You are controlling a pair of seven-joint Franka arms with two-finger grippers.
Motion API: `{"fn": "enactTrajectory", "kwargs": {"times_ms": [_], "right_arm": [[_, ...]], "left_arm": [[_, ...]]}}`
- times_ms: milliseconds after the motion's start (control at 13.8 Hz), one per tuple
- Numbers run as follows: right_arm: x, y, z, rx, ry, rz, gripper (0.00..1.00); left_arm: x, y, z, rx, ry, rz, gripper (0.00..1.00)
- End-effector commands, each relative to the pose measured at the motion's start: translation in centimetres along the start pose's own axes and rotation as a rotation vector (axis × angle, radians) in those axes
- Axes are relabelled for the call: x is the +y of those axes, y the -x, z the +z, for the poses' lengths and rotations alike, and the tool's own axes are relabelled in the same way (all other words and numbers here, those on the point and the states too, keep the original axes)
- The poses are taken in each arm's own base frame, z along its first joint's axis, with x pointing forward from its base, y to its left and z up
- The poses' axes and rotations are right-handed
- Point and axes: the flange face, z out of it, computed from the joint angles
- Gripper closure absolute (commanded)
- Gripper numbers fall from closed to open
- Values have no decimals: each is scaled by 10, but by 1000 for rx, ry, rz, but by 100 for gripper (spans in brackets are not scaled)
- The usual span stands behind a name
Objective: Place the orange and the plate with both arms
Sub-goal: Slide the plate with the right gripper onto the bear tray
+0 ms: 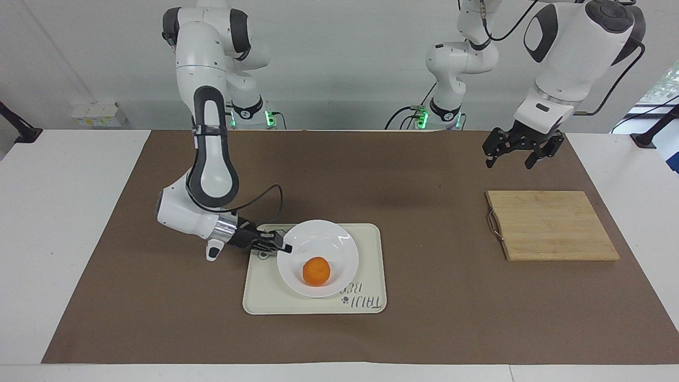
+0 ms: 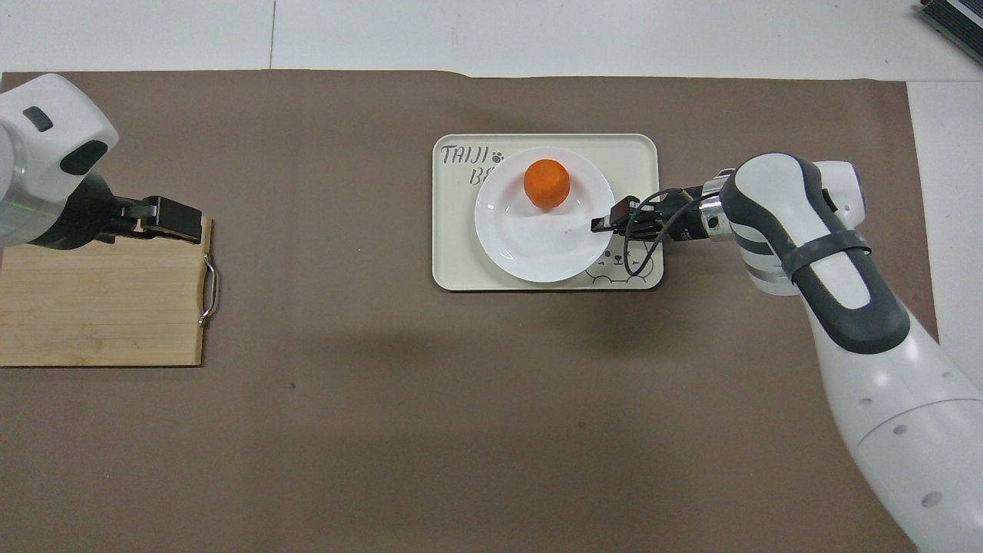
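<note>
The white plate rests on the cream bear tray with the orange lying in it. My right gripper is low and shut on the plate's rim, on the side toward the right arm's end of the table. In the overhead view the gripper pinches the plate beside the orange. My left gripper waits, open and empty, raised above the wooden cutting board; it also shows in the overhead view.
The tray lies mid-table on the brown mat. The cutting board, with a metal handle on the edge facing the tray, lies toward the left arm's end.
</note>
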Motion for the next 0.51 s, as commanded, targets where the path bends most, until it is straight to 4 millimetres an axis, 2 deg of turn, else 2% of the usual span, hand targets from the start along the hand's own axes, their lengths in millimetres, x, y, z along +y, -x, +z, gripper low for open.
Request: {"fn": "enactTrajectory", "kwargs": {"times_ms": [0,73,145,218,291,436], "right_arm": [[5,1,-1,-14,18,-6,100],[5,2,-2,-13,20,-1,72],[6,1,-4,-11,22,-2,34],[6,-1,-7,-16,44,-22,9],[8,-2,-13,-25,92,-52,0],[-3,-7,-28,-23,204,-128,0]], "left_arm": [[-3,8,-2,-4,6,-3,0],[-3,8,-2,-4,6,-3,0],[-3,8,-2,-4,6,-3,0],[-3,8,-2,-4,6,-3,0],[-3,8,-2,-4,6,-3,0],[-3,8,-2,-4,6,-3,0]]}}
